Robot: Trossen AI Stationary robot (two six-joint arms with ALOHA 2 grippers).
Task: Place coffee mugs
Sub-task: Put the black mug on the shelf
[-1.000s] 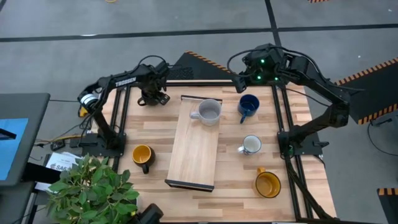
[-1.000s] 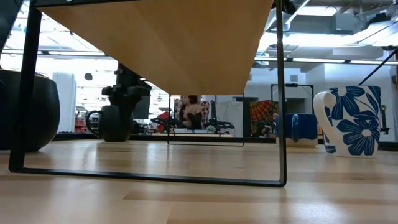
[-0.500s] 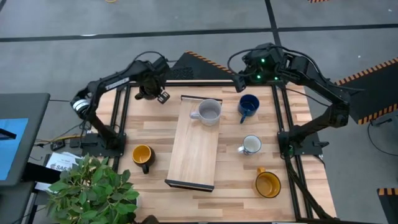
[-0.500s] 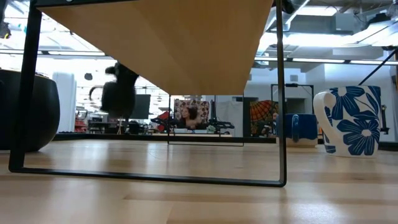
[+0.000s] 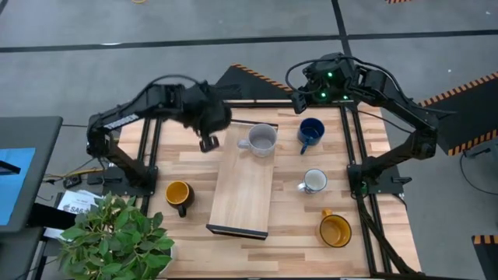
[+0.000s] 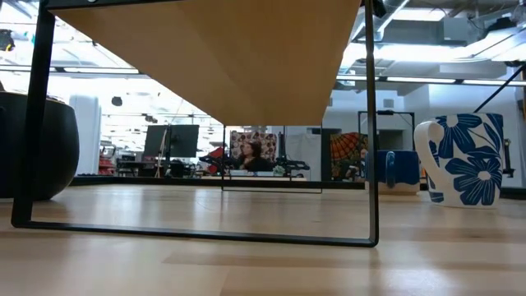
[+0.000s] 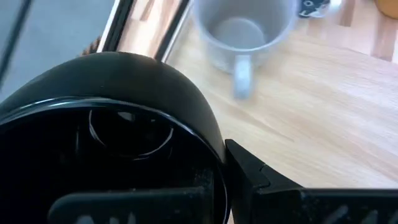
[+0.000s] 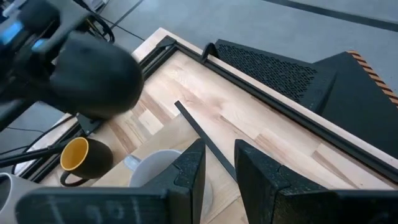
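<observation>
My left gripper (image 5: pixel 206 128) is shut on the black mug (image 5: pixel 214 115) and holds it in the air just left of the wooden board's far end (image 5: pixel 247 128). The pale grey mug (image 5: pixel 261 140) stands on that end of the board. On the table stand the dark blue mug (image 5: pixel 311 132), the white mug (image 5: pixel 314 182) and two yellow-orange mugs (image 5: pixel 178 194) (image 5: pixel 336 230). My right gripper (image 8: pixel 217 168) hovers open above the table's far edge, near the dark blue mug, with nothing between its fingers. My left gripper holds the black mug by its wall at the rim (image 7: pixel 214 155). One finger (image 7: pixel 249 174) lies outside the wall; the other reaches into the opening, where the mug mostly hides it. The fingers come from above. The mug hangs clear of the table, its opening up.
The long board (image 5: pixel 243 179) lies down the table's middle, raised on thin dark legs (image 6: pixel 371 123). A potted plant (image 5: pixel 117 233) stands at the near left corner. Bare tabletop lies left of the board and along the near edge.
My left gripper has lifted the black mug off the table at the far left. It has carried the mug toward the table's right and a little nearer, up to the board's far end. The mug has left the low view.
</observation>
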